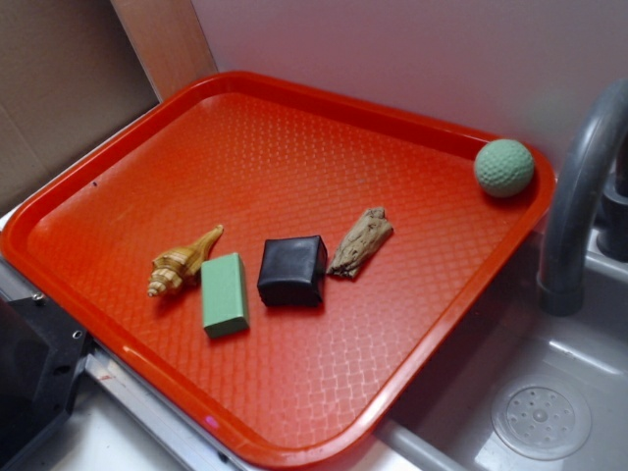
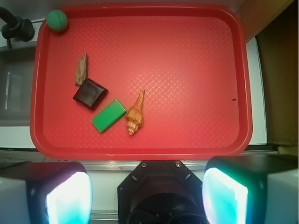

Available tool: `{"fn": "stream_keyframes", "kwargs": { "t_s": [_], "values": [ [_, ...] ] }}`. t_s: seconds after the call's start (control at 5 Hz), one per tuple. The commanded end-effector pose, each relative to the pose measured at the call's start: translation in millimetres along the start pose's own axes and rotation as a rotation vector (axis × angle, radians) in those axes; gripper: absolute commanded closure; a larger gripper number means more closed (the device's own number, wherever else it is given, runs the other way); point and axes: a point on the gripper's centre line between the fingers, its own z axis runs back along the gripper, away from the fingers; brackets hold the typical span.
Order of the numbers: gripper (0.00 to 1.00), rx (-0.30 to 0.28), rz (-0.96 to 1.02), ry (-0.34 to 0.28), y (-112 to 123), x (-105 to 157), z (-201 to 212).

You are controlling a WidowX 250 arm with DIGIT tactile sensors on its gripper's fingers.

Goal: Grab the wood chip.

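Setting: a red textured plastic tray (image 2: 187, 56) with a raised rim, lying on a pale counter beside a grey sink basin (image 1: 549, 392) with a curved grey faucet (image 1: 579, 186). White wall behind.

Wrist view, nearest first. Gripper (image 2: 147, 186) sits off the tray, outside its near rim; two broad finger pads (image 2: 69, 198) glowing pale teal, spread wide, nothing between them, touching nothing. Camera looks straight down, so the wrist is held high and pointed downward; the arm itself is not visible.

All positions taken from the black rounded square block (image 2: 90, 93):
- Green rectangular foam block (image 2: 108, 115), just beside it, toward the near rim.
- Tan spiral seashell (image 2: 135, 115), beyond the green block, pointed tip aimed away from the near rim.
- Grey-brown rough wood chip (image 2: 81, 70), on its far side, one jagged end touching or nearly touching the block's corner; it lies flat, unheld.
- Green dimpled ball (image 2: 57, 20), well apart, in the far corner by the faucet, against the rim.

Open room: the whole half of the tray away from the sink is bare. Bare tray on the chip's far side, up to the ball.
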Motion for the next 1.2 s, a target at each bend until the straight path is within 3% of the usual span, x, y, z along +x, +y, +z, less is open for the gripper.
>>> {"fn": "stream_keyframes", "kwargs": {
  "t_s": [0.0,0.4,0.6,0.8,1.0],
  "values": [
    [0.00,0.000,0.000,0.000,0,0,0],
    [0.00,-0.184,0.131,-0.130,-59,46,-64],
    [0.00,-0.294,0.123,-0.106,-89,70,-96],
    [0.00,-0.157,0.102,-0.125,-94,84,-123],
    [0.00,-0.129,0.102,-0.034,-94,102,-161]
  ]
}}
